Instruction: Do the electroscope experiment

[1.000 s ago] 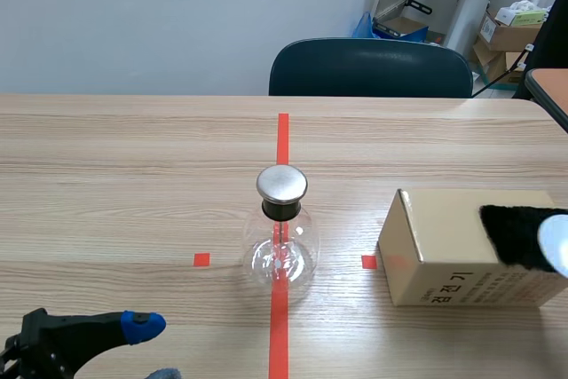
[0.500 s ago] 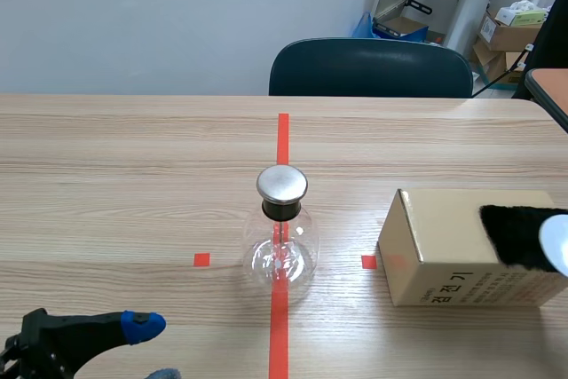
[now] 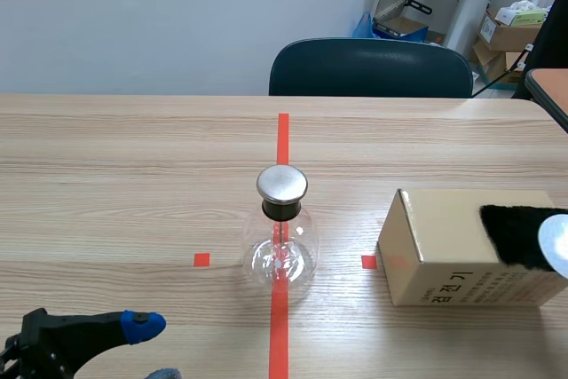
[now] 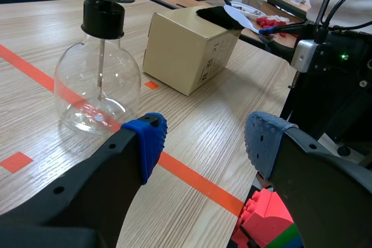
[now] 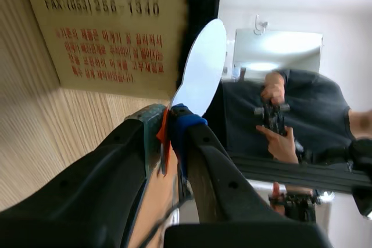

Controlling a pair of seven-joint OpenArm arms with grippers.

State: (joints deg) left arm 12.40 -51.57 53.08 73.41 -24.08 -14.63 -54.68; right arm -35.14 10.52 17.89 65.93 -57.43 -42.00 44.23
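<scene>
The electroscope, a clear glass flask with a black neck and a round metal cap, stands on the red centre line. In the left wrist view the flask is ahead of my open left gripper, slightly to its left. My left gripper is low at the near left of the table. A tan cardboard box lies to the right with black fur on top. My right gripper is shut on a thin white oval plate, which rests against the fur.
A dark chair stands behind the table's far edge. Boxes and clutter sit at the back right. Red and green blocks lie below the table's near edge. A person holding controls is in the background of the right wrist view.
</scene>
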